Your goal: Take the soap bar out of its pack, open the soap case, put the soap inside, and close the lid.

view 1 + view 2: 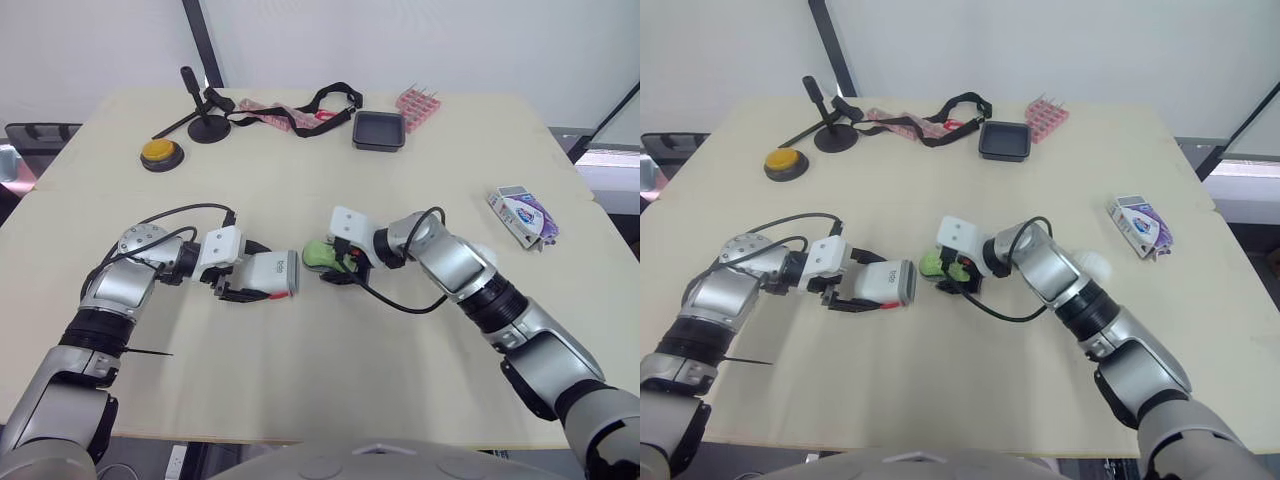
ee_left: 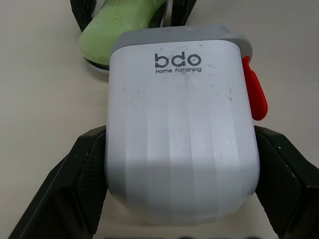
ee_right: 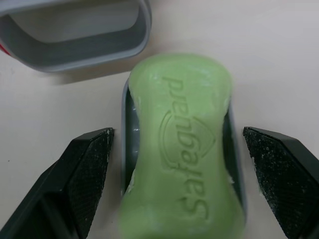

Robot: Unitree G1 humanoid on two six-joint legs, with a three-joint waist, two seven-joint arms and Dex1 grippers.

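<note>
**Q:** How are the two arms posed?

**A:** Both reach to the middle of the desk [image 1: 330,370] and face each other. The left arm enters from the near left corner with its elbow bent and its forearm pointing right. The right arm stretches diagonally from the near right corner, its wrist turned to point left.

**Q:** What are the jaws doing?

**A:** The left gripper [image 1: 250,272] is clamped on the white soap case shell [image 2: 182,134], one black finger pressed against each side. The shell's open mouth faces the other gripper. The right gripper [image 1: 340,265] has its jaws apart, one finger on each side of the green soap bar [image 3: 184,149] with a gap between.

**Q:** Where is the soap?

**A:** It lies out of its pack on the grey tray [image 3: 127,149], just beside the shell's mouth. The soap pack [image 1: 523,215] lies near the desk's right edge.
</note>
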